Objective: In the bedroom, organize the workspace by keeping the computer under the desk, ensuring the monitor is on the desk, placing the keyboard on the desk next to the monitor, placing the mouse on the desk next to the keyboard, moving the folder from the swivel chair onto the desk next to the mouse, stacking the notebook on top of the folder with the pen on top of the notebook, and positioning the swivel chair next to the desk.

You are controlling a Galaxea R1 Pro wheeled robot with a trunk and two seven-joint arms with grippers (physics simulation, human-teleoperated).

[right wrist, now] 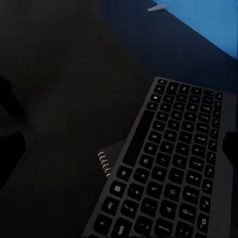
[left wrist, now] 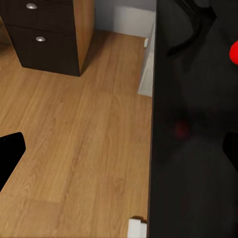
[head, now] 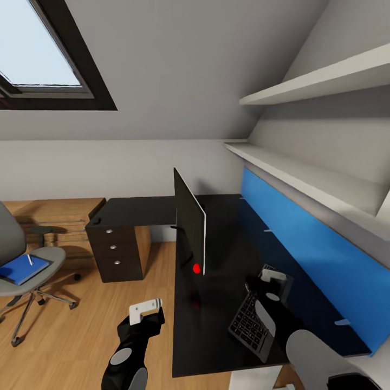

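Lying near desk point(head: 216, 336) edge, keyboard point(head: 250, 323)

The desk point(head: 227, 238) is long, glossy and black, with a black drawer unit point(head: 115, 250) at its far left end. The monitor point(head: 189, 222) stands upright on the desk, seen almost edge-on, with a red dot at its lower near corner. The keyboard point(head: 250, 320) lies flat on the near right part of the desk, to the right of the monitor. The swivel chair point(head: 21, 271) stands on the wood floor at far left, well apart from the desk. The blue folder point(head: 20, 269) lies on its grey seat, and the thin white pen point(head: 30, 259) rests on the folder.
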